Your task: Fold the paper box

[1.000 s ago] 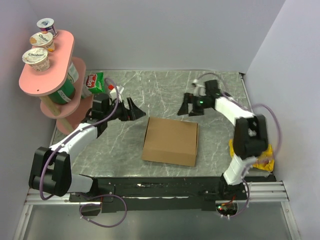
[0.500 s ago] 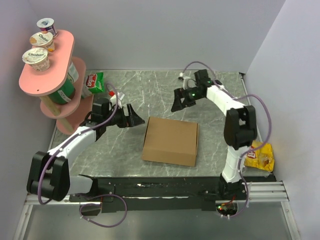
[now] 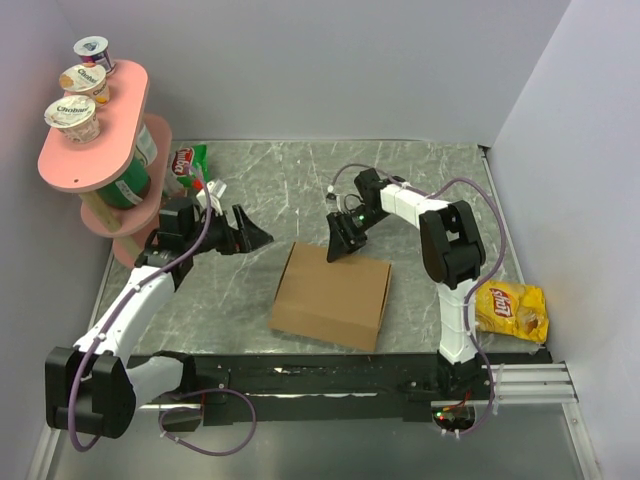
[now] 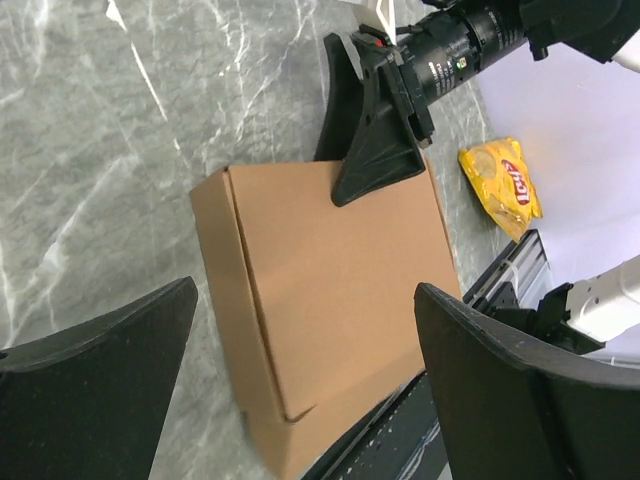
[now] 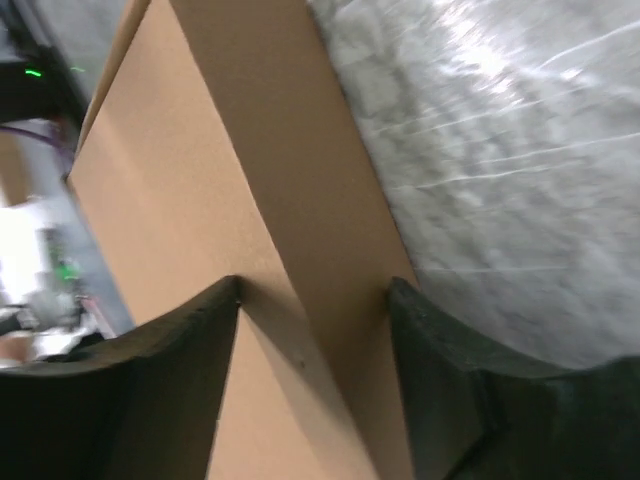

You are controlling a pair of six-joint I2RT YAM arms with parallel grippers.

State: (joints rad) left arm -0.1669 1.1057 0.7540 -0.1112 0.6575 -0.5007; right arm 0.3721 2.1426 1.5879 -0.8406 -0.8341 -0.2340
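Right claw (image 3: 338, 250), swung in, pinches the seemingly fully folded paper box (image 3: 330, 300) at its 12 o'clock edge; left claw (image 3: 256, 235) hangs spread.

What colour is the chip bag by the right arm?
Yellow chip bag, red logo; clearest in left wrist view.

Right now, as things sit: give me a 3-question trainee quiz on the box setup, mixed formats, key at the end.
1. True or false: the left gripper touches the paper box.
2. Which edge of the box do the fingers of the right gripper straddle? A near, B far, C left.
3. Fill in: in the top view, the yellow chip bag lies to the box's ___.

Key: 1 false, it hovers apart with its jaws wide; 2 B; 3 right.
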